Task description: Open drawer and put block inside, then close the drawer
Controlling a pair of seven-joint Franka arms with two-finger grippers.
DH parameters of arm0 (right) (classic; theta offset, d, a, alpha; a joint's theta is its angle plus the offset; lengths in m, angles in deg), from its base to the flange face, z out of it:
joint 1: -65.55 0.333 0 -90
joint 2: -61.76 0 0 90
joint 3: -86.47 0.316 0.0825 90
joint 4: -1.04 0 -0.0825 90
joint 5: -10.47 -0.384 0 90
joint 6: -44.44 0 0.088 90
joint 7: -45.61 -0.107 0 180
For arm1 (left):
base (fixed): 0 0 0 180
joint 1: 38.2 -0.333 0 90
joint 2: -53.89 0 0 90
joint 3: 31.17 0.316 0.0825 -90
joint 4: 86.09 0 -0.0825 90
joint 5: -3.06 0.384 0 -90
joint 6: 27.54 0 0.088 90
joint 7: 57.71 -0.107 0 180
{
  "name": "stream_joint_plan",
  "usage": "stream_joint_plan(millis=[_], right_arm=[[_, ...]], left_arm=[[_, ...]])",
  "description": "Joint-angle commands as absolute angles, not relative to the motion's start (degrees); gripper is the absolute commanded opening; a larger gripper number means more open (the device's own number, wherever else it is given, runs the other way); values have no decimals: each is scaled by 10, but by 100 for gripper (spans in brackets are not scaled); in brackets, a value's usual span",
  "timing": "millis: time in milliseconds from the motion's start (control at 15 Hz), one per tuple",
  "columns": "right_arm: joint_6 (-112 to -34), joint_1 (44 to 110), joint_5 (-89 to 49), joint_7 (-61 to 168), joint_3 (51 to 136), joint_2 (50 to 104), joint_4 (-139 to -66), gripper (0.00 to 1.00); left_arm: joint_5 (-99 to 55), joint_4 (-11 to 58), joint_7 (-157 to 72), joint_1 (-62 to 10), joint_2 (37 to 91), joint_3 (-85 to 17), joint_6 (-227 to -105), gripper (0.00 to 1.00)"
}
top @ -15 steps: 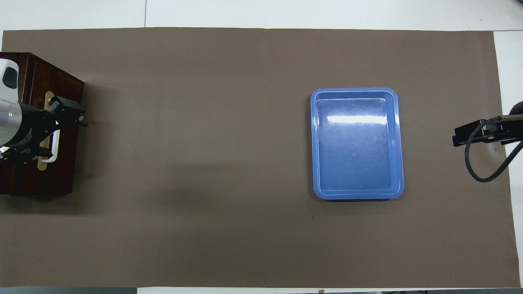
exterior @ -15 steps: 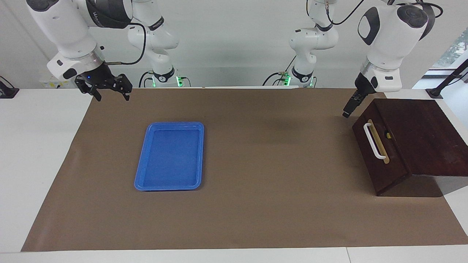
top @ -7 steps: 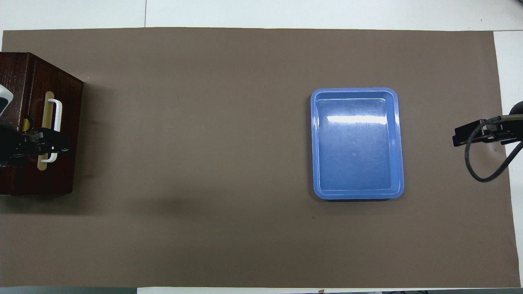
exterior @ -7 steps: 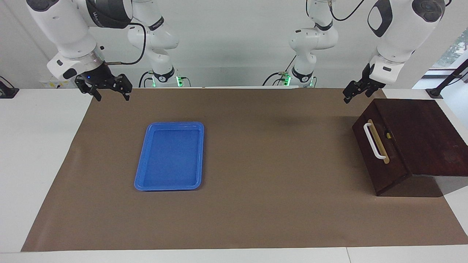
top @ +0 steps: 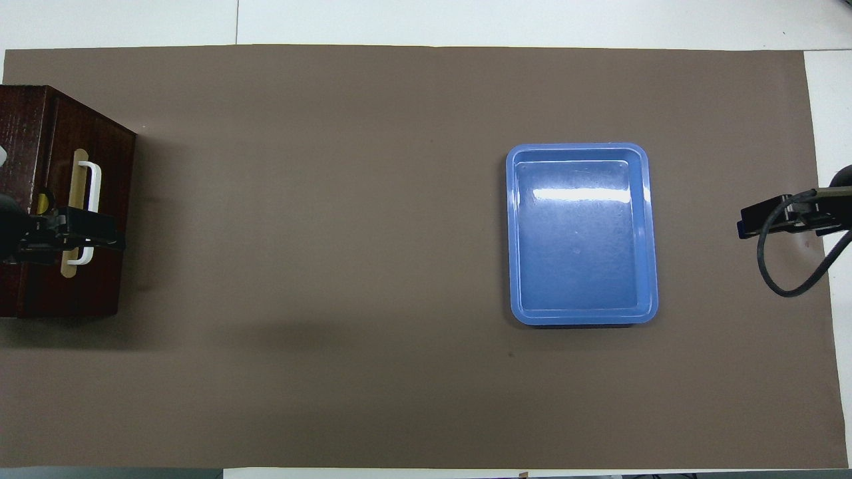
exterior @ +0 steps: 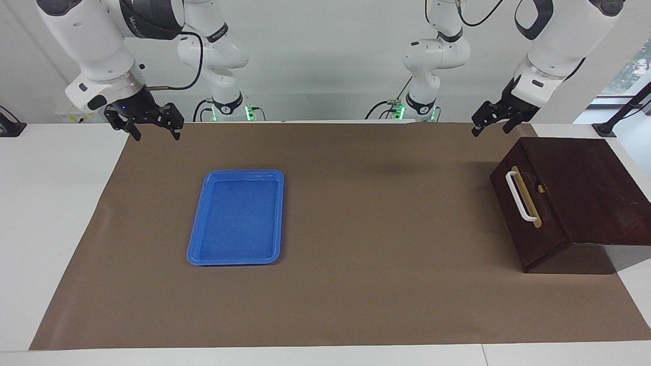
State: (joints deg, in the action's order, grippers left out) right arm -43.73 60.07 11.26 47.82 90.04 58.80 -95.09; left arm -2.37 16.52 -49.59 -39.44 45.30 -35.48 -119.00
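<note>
The drawer (exterior: 529, 218) of the dark brown box stands at the left arm's end of the table, with its white bar handle (exterior: 521, 196) facing the table's middle. It is shut. A small yellow fitting shows on the drawer's front, also in the overhead view (top: 44, 198). My left gripper (exterior: 489, 127) is open and empty, up in the air by the box's corner nearest the robots. In the overhead view the left gripper (top: 100, 231) covers the handle (top: 93, 179). My right gripper (exterior: 156, 134) waits open and empty over the mat's edge at the right arm's end.
A flat blue tray (exterior: 236, 218) lies empty on the brown mat (exterior: 381, 244) toward the right arm's end, also in the overhead view (top: 582, 233). White tabletop borders the mat. A black cable loops from the right gripper (top: 745, 223).
My left gripper has risen from beside the drawer front's corner and turned, and its fingers now show apart. The drawer, tray and right arm have not moved.
</note>
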Motion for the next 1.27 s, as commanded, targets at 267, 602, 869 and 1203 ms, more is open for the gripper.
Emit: stream_joint_plan(millis=[267,602,869,1203], right_arm=[[-435,595,124,470,907,579,-958,100],[-435,595,123,470,907,579,-958,100],[-435,595,123,470,907,579,-958,100],[-435,595,123,470,907,579,-958,100]], left_arm=[[16,32,-515,-393,553,-362,-1114,100],[13,69,-552,-378,537,-361,-1125,100],[13,70,-555,-372,535,-361,-1124,100],[14,70,-578,-372,538,-360,-1170,100]])
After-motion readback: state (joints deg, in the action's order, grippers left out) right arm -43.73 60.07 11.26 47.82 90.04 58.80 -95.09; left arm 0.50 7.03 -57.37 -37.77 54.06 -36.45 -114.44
